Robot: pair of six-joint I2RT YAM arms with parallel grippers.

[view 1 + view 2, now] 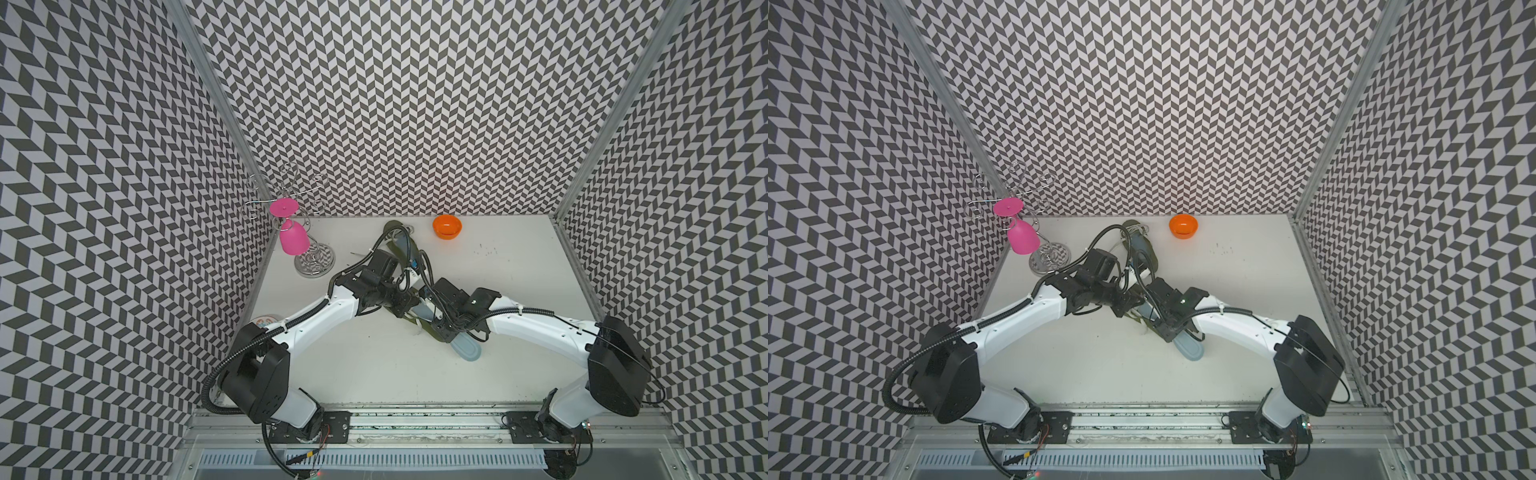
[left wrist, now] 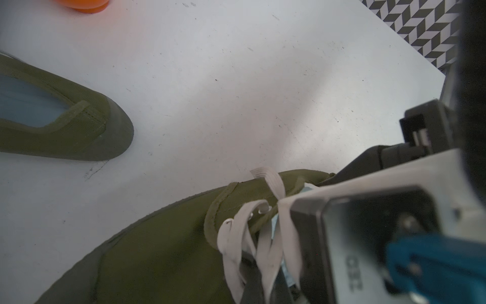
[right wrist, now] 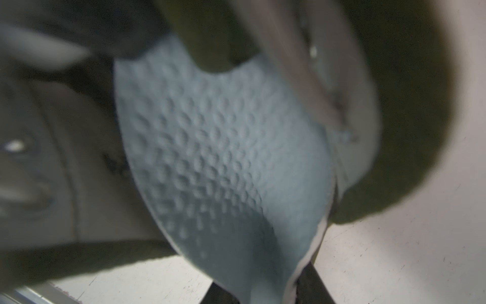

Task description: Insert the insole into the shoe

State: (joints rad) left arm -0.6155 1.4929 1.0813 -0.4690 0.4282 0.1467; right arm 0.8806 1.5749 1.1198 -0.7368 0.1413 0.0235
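While I watch mid-frame, my right pincer point(image 3: 265, 292) opens at the insole point(image 1: 467, 351) jutting from the near shoe point(image 2: 157, 250); left pincer point(image 1: 402, 311) closed; I count two shoes, two insoles; second insole point(image 2: 26, 108) sits inside far shoe point(image 2: 86, 126), upper centre.

One bench point(image 1: 519, 291) carries everything. On it are two olive-green shoes, the near shoe point(image 2: 163, 250) and the far shoe point(image 2: 79, 136). There are two pale blue insoles, the protruding insole point(image 1: 467, 351) at the near shoe and the seated insole point(image 2: 26, 108) inside the far shoe. There is one orange bowl point(image 1: 447, 227), one pink wine glass point(image 1: 293, 241) and one wire glass rack point(image 1: 314, 262). One small round patterned object point(image 1: 264, 322) shows at the bench's edge, too covered to identify. Two robot arms reach over the bench, the left arm point(image 1: 316, 309) and the right arm point(image 1: 536, 328).
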